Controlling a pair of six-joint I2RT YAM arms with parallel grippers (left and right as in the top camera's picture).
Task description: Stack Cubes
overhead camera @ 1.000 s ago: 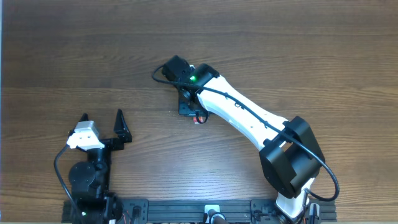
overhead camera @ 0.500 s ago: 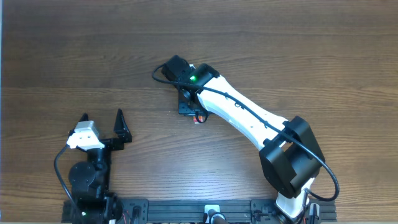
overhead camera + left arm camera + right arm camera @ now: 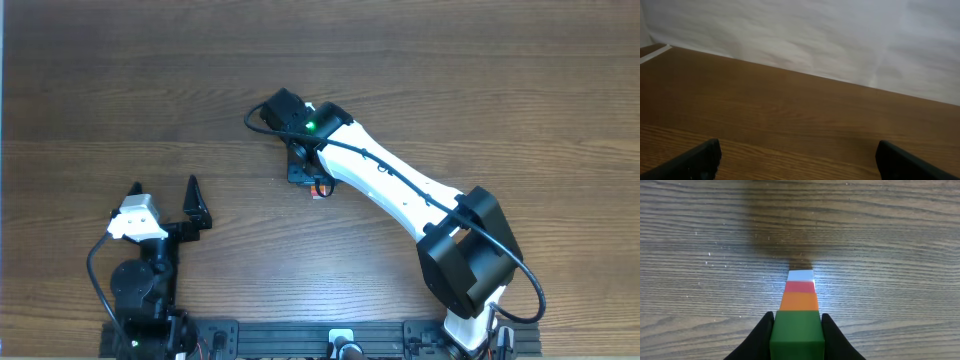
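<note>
Green cube (image 3: 797, 332) tops the stack, clenched by the right pincer (image 3: 797, 316) with one finger flat on each side face. We count four cubes, one per colour: green, then the orange cube (image 3: 800, 301), the red cube (image 3: 800, 286), and the white cube (image 3: 801, 275) lowest, on the table (image 3: 480, 90). From the right wrist they line up as one straight column.

From above we place the stack near the table's middle, slightly left of centre, under the right arm (image 3: 400, 190); a sliver of red shows beside the wrist.

We count two pincers. The left pincer (image 3: 164, 186) is released, fingers spread wide. It is raised near its own base and well apart from the stack.

On edges and room, the stack stands well apart from every table edge we can see, and wood grain runs around it on all sides. In the left wrist view the table's far edge meets a white wall (image 3: 815, 40).
</note>
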